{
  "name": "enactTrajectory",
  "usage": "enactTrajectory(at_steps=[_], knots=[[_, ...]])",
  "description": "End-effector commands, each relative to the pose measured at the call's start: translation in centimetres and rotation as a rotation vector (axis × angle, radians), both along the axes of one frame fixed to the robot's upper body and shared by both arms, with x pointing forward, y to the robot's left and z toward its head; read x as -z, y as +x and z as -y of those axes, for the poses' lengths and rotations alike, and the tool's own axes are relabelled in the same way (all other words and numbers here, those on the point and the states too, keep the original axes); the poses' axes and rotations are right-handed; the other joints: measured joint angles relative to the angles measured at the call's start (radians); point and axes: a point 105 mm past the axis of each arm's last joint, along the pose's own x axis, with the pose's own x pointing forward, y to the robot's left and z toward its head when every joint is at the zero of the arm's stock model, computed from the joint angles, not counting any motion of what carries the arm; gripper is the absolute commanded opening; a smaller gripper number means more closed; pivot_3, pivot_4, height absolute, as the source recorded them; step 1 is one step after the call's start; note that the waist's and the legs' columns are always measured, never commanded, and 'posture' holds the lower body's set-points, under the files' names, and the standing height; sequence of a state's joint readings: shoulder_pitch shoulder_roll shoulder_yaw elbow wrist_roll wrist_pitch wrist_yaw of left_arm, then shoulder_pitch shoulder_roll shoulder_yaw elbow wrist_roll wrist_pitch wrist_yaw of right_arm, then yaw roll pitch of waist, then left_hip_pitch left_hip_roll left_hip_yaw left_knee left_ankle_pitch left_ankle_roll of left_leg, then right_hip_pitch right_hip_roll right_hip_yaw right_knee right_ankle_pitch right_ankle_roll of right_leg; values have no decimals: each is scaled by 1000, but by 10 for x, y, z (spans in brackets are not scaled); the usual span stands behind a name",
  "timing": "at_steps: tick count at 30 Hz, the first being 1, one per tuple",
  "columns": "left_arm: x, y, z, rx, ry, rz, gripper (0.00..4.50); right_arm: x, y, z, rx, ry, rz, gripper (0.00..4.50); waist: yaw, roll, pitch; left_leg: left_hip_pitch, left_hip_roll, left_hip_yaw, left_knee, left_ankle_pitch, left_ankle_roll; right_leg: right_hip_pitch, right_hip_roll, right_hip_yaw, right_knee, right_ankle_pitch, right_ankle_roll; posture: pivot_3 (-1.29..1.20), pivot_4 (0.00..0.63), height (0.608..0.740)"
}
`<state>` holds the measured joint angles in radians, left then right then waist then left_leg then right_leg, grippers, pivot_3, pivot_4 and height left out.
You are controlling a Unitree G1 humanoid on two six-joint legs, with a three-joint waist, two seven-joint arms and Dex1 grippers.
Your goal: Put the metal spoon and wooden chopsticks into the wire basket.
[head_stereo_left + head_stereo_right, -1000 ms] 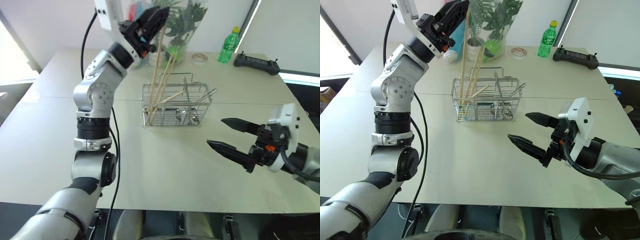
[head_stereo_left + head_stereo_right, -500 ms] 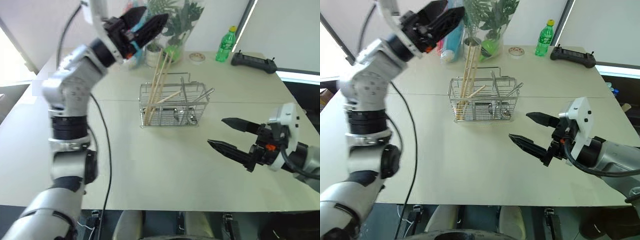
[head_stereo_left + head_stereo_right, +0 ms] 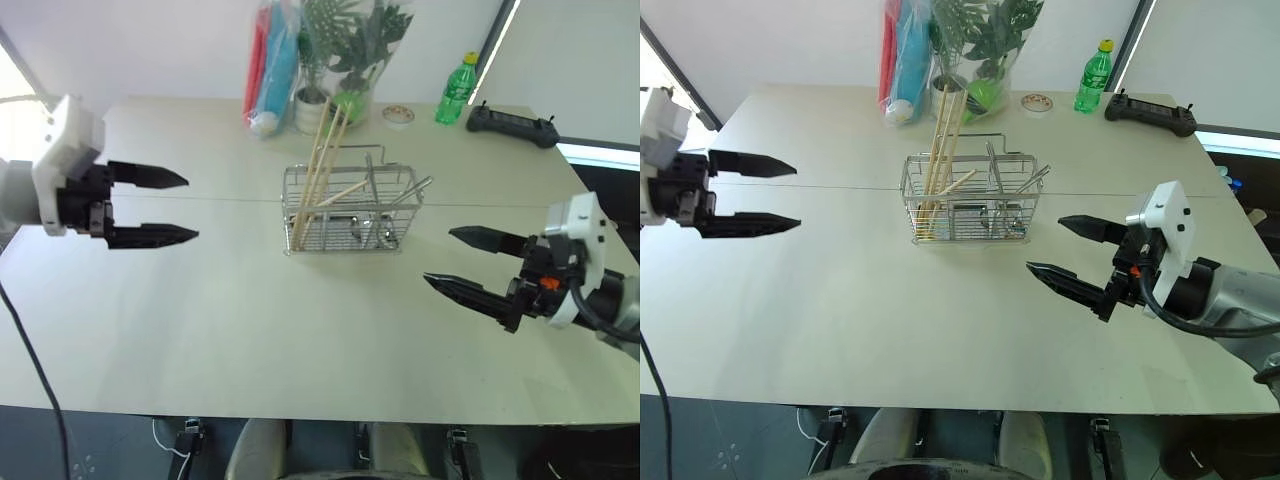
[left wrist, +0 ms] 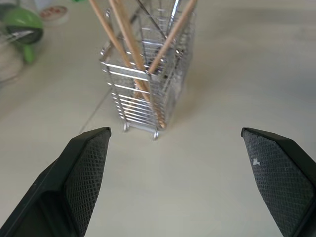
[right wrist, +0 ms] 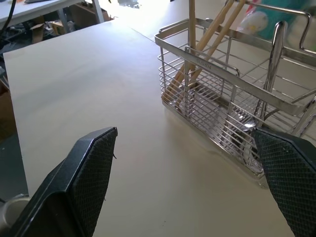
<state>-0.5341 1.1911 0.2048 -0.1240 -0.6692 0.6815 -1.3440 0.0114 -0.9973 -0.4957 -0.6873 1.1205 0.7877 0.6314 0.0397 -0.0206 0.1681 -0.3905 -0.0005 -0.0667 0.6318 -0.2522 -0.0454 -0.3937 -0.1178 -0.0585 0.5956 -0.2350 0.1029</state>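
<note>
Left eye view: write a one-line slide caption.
Chopsticks stand in the basket; both open grippers, left and right, flank it, apart.

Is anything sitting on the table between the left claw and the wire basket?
Nothing visible. Bare table lies between the open left claw and the wire basket, which already holds the wooden chopsticks.

1 wire basket [image 3: 352, 210], approx 4 chopsticks [image 3: 318, 165], 1 bottle [image 3: 455, 89], 2 hands
</note>
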Motion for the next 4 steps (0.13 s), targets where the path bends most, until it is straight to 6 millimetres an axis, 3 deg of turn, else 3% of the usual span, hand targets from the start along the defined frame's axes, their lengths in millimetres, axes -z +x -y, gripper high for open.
enactTrajectory(at_steps=[1,4], knots=[[-12,-7,5,17,-3,75,4474,-6,1,-1,-18,-10,28,4500,-1,0,0,0,0,0,-1,0,0,0,0,0,0,0,0,0,150,701],[-11,-7,6,12,-2,79,4474,-8,1,-2,-25,-12,30,4500,-1,0,0,0,0,2,-2,0,1,-2,0,0,0,0,0,0,150,701]])
